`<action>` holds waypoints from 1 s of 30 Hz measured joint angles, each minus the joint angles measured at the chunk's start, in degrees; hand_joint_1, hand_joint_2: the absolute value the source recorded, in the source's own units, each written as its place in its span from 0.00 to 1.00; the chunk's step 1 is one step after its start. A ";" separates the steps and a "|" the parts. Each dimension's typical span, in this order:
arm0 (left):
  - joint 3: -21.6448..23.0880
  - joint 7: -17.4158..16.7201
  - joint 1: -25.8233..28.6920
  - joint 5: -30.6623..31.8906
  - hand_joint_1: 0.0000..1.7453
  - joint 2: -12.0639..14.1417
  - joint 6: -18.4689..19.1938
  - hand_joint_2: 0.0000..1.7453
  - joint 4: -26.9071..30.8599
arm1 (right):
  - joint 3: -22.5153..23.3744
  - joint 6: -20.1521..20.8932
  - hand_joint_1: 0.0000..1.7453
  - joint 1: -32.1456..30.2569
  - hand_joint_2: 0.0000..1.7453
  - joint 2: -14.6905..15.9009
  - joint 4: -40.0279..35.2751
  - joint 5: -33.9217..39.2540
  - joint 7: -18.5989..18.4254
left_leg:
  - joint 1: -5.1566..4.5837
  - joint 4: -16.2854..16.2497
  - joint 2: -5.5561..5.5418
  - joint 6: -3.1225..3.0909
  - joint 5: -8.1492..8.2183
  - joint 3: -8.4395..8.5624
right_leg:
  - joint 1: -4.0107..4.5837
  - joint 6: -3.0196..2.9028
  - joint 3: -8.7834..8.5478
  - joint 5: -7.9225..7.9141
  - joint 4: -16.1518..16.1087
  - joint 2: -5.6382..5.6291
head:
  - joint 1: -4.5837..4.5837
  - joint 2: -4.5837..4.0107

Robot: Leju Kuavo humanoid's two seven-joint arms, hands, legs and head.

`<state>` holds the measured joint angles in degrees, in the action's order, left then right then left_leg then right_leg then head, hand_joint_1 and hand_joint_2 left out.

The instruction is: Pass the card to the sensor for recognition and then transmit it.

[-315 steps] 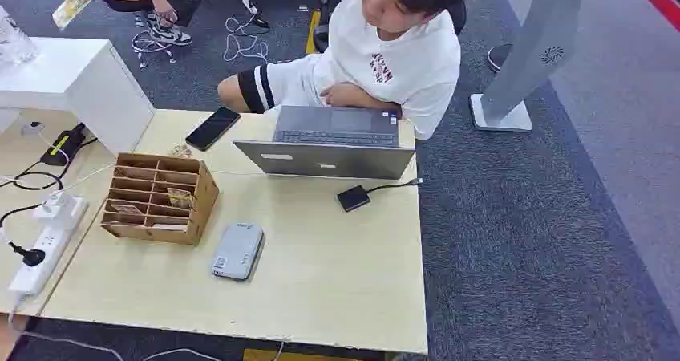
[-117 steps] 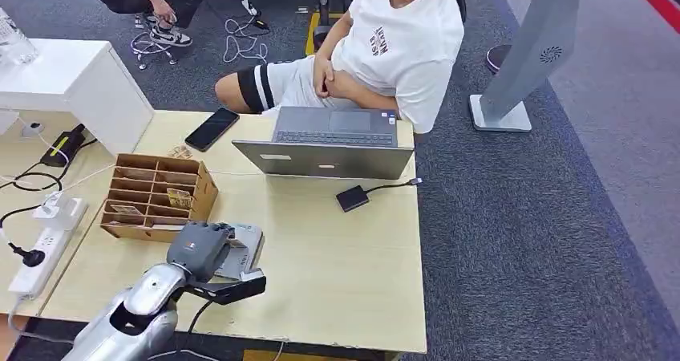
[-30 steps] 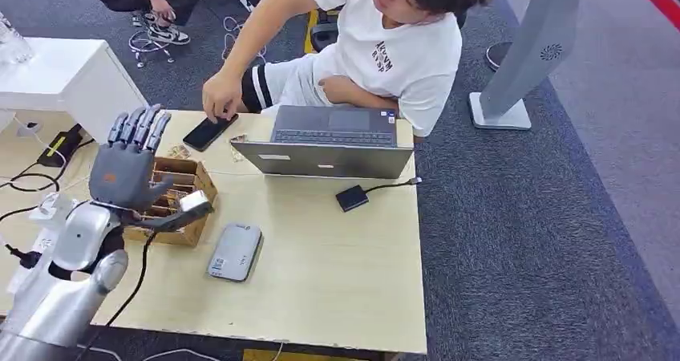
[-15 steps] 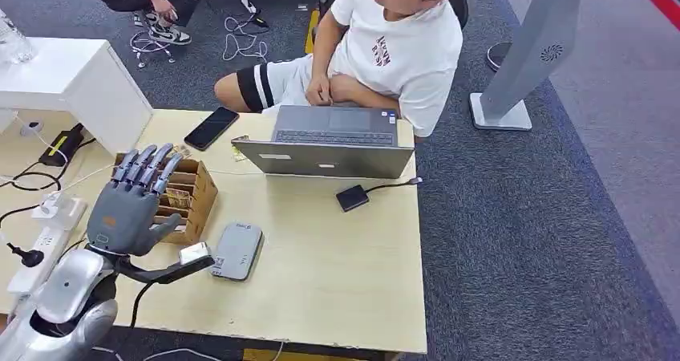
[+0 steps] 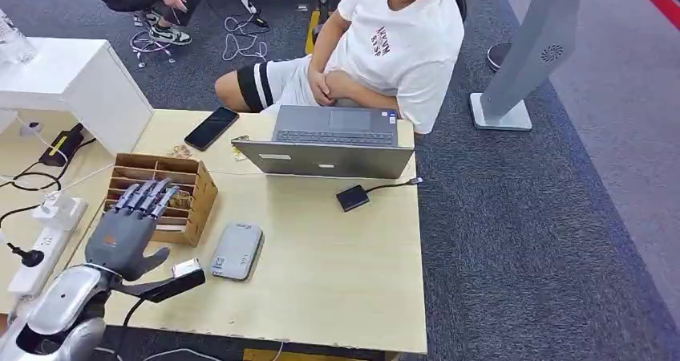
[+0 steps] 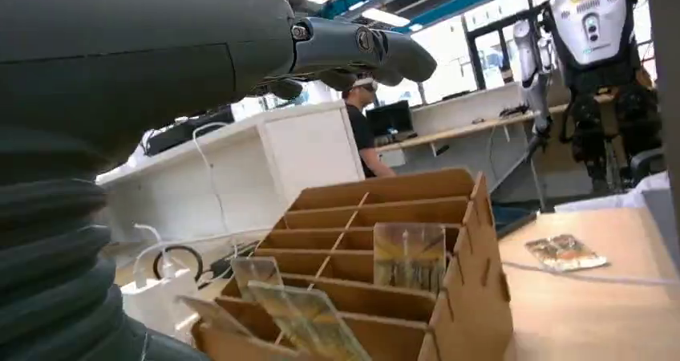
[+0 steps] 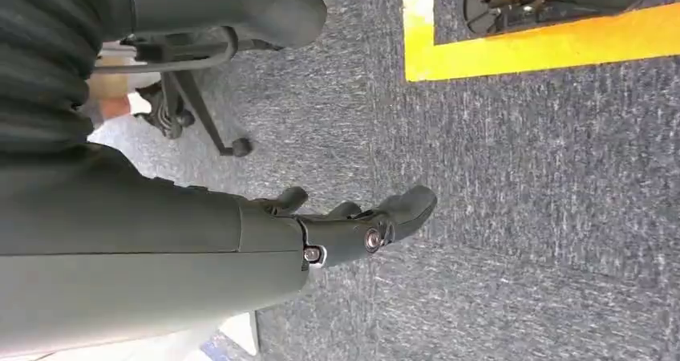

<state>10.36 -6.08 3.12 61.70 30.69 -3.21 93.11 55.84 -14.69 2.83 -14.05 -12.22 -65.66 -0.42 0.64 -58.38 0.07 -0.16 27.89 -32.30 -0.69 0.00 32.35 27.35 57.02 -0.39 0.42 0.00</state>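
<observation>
wooden table (image 5: 337, 257), card box (image 5: 192, 208), sensor (image 5: 236, 251), laptop (image 5: 329, 148)

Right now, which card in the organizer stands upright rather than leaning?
The card standing alone in a rear slot of the organizer; the cards in the nearer slots lean over.

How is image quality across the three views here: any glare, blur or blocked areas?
Head view: even light, sharp, left hand over the card box. Left wrist view: bright windows wash out the background, the near cards look soft. Right wrist view: right hand against bright carpet, washed-out white patches at the left and lower left.

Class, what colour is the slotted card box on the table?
Light brown cardboard box, clearest in the left wrist view.
</observation>
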 joint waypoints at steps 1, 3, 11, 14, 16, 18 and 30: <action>-0.33 -0.48 0.39 0.20 0.00 -0.18 -0.04 1.00 -0.39 | 0.02 -0.09 0.00 0.00 1.00 -0.04 -0.02 -0.04 -0.11 | 0.00 0.00 0.00 0.00 0.00 0.00 | 0.00 0.00 0.00 0.00 0.00 0.00 | 0.00 0.00; -0.90 -1.36 0.96 0.88 0.00 -0.50 -0.07 1.00 -1.14 | 0.04 -0.09 0.00 0.00 1.00 -0.15 -0.09 -0.09 -0.20 | 0.00 0.00 0.00 0.00 0.00 0.00 | 0.00 0.00 0.00 0.00 0.00 0.00 | -0.02 0.00; -4.04 -3.50 2.29 2.45 0.00 -2.03 -1.31 1.00 -4.19 | 0.04 0.20 0.00 0.02 1.00 -0.35 -0.22 -0.94 -0.26 | 0.00 0.00 0.00 0.00 0.00 0.00 | 0.00 0.00 -0.01 0.00 0.00 0.01 | -0.02 0.00; -6.01 -3.87 2.30 3.17 0.00 -2.65 -2.43 1.00 -5.77 | 0.04 0.24 0.00 0.02 1.00 -0.35 -0.22 -1.40 -0.24 | 0.00 0.00 0.00 0.00 0.00 0.01 | 0.00 0.00 -0.01 0.00 0.00 0.01 | -0.02 0.00; -7.21 -3.87 2.30 3.28 0.00 -3.02 -2.93 1.00 -6.71 | 0.04 0.26 0.00 0.02 1.00 -0.35 -0.22 -1.40 -0.24 | 0.01 0.00 0.00 0.00 0.00 0.02 | 0.00 0.00 -0.01 0.00 0.00 0.01 | -0.02 0.00; -7.85 -3.87 2.31 3.30 0.00 -3.32 -2.95 1.00 -7.19 | 0.04 0.26 0.00 0.02 1.00 -0.35 -0.24 -1.40 -0.24 | 0.01 0.00 -0.01 0.00 0.00 0.01 | 0.00 0.00 -0.01 0.00 0.00 0.01 | -0.02 0.00; -10.84 -3.54 2.39 3.34 0.00 -5.09 -3.87 1.00 -9.99 | 0.04 0.96 0.00 0.01 1.00 -0.35 -0.28 -2.40 0.11 | 0.00 0.00 -0.01 0.00 0.00 0.00 | 0.00 0.00 -0.01 0.00 -0.01 0.01 | 0.00 0.00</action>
<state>-0.48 -9.62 5.51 65.05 25.59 -7.08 83.12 55.89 -13.73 2.84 -14.40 -12.50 -68.06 -0.31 0.64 -58.38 0.06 -0.16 27.89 -32.30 -0.69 0.00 32.34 27.35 57.01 -0.37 0.42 0.00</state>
